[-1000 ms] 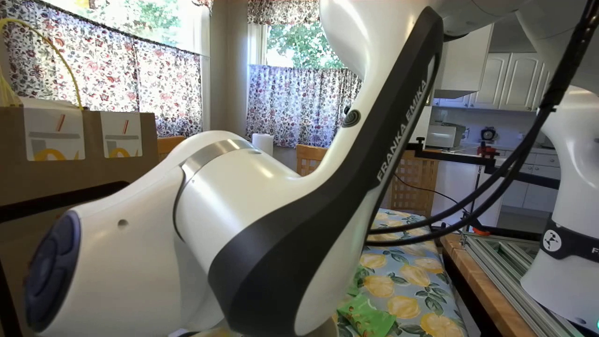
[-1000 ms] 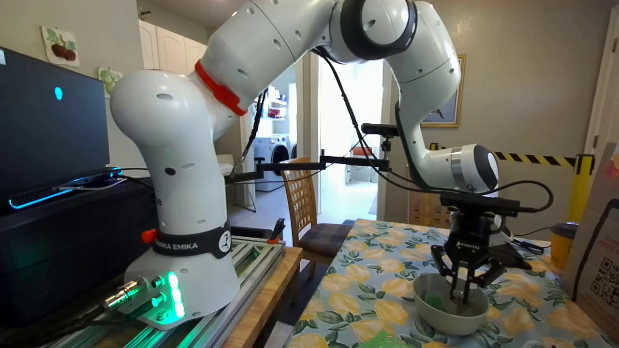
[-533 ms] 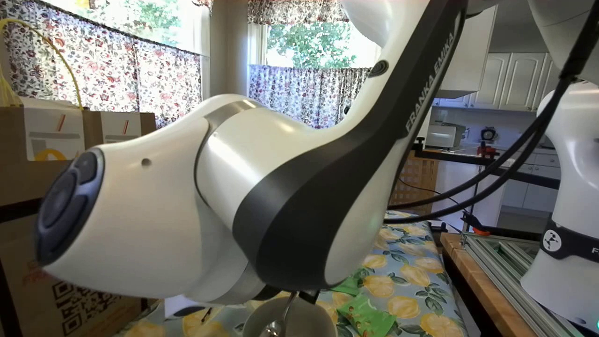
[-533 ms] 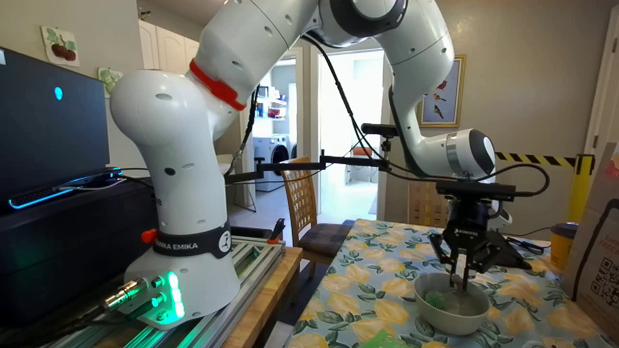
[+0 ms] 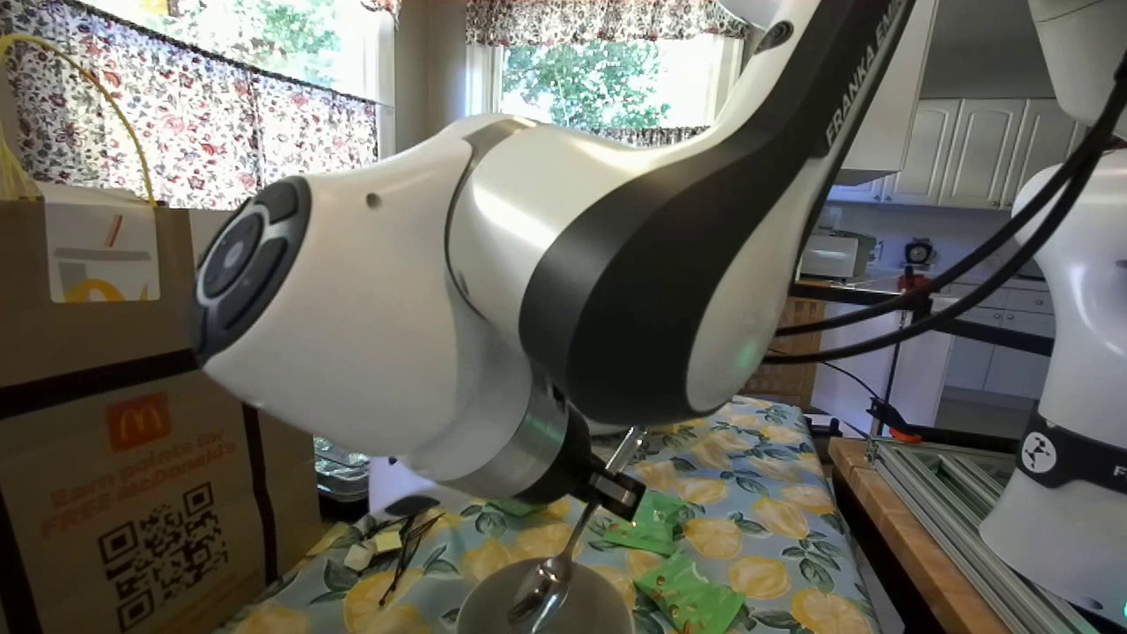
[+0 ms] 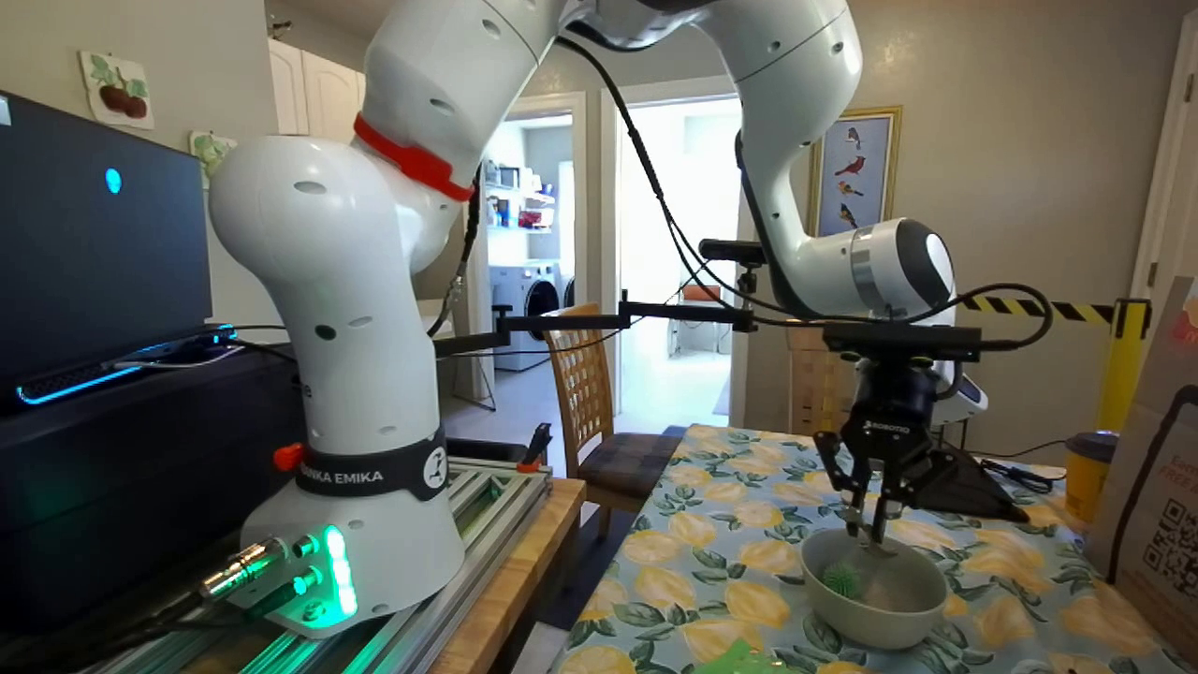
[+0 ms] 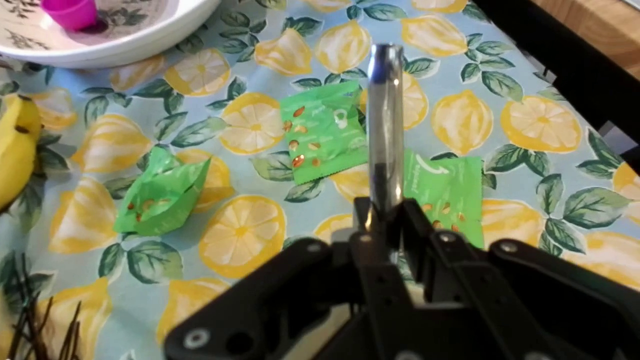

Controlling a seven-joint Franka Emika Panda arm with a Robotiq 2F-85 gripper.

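My gripper (image 6: pixel 866 535) is shut on a silver spoon (image 5: pixel 546 588), the fingers pinching its handle (image 7: pixel 385 125). The shiny handle sticks up past the fingertips in the wrist view. In an exterior view the spoon slants down, its head over the pale grey-green bowl (image 6: pixel 870 629); whether it touches the bowl I cannot tell. Inside that bowl, toward one side, lies a green spiky ball (image 6: pixel 842 580). The fingertips hang just above the bowl's rim.
Several green snack packets (image 7: pixel 325 132) lie on the lemon-patterned tablecloth. A white dish (image 7: pixel 135 52) with a pink cup (image 7: pixel 72 12), a banana (image 7: pixel 17 150) and thin dark twigs (image 7: pixel 35 315) are around. A tall paper bag (image 5: pixel 158 458) and a yellow cup (image 6: pixel 1090 482) stand at the table's edge.
The arm and gripper have risen, lifting the spoon higher out of the bowl and shifting slightly toward the robot's base. The spoon and packets now show where the arm hid them.
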